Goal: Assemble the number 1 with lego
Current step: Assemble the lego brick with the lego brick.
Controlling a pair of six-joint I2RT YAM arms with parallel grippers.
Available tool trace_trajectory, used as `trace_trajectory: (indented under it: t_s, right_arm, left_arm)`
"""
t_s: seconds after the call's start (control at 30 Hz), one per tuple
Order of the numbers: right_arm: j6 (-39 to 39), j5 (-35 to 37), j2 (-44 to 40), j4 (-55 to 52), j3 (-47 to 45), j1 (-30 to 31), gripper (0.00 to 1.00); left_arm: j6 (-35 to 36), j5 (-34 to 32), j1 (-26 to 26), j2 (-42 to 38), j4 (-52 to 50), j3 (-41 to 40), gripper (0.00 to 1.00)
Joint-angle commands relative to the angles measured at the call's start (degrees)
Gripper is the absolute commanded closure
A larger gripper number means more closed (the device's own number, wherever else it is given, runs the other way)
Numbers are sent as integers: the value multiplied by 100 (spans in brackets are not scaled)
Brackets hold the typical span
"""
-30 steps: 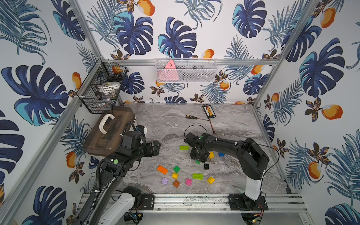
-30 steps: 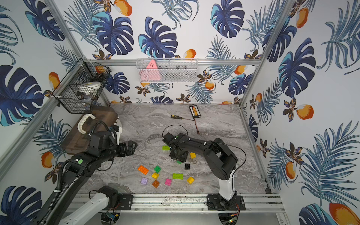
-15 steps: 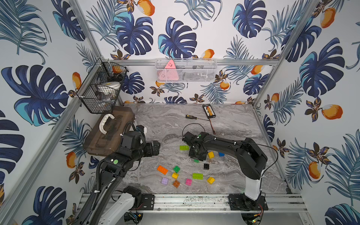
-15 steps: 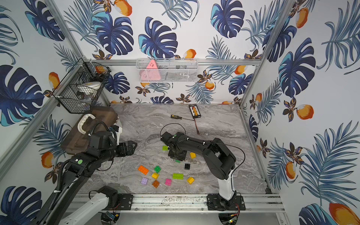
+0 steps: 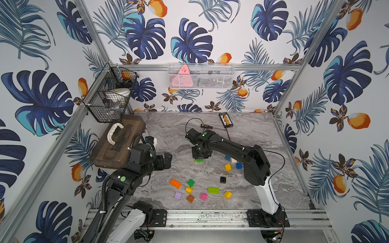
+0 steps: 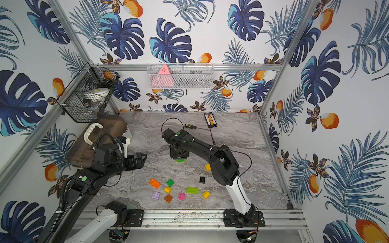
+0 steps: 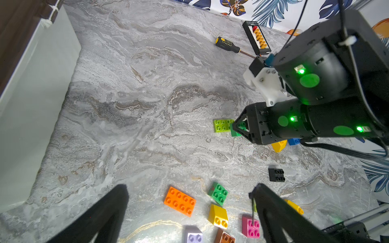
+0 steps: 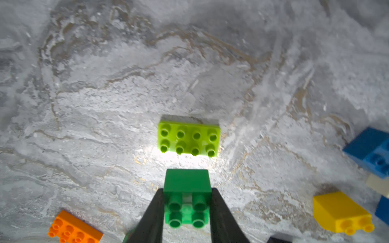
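Right claw (image 8: 187,192) clamps a dark green brick (image 8: 187,181) above the table (image 5: 252,130), at 6 o'clock from the lime brick (image 8: 189,138). Left claw (image 5: 167,161) gapes empty. Next, likely: align and seat it.

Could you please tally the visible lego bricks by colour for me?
Lime green plastic bricks: 2
Dark green bricks: 2, one in the right hand
Yellow bricks: 3
Blue bricks: 2
Orange bricks: 2
Pink brick: 1
Purple brick: 1
Black brick: 1
White brick: 1
Total: 15
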Motion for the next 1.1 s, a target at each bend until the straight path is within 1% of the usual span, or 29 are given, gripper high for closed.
trace_trajectory:
  t_s: [0.0, 0.1, 0.2, 0.33, 0.5, 0.57, 0.7, 1.07]
  right_arm:
    - [-576, -47, 317, -593, 481, -68, 71]
    - [-651, -57, 452, -609, 626, -154, 73]
    - [-687, -146, 518, -559, 622, -194, 74]
    - [-635, -152, 593, -617, 657, -203, 75]
    - [-403, -195, 558, -493, 656, -214, 76]
    - [-311, -182, 551, -471, 669, -222, 76]
    - [-226, -77, 589, -431, 698, -238, 76]
    - [15, -96, 646, -373, 745, -265, 78]
  left_arm:
    - [11, 113, -4, -4, 108, 19, 1]
    - [16, 141, 6, 30, 69, 58, 1]
    - [92, 329, 54, 32, 105, 82, 1]
    - [-4, 24, 125, 91, 4, 171, 1]
    - [174, 588, 178, 74, 165, 92, 1]
    - [190, 707, 206, 27, 227, 60, 1]
    - [190, 726, 206, 19, 232, 50, 1]
    - [160, 651, 223, 39, 224, 38, 1]
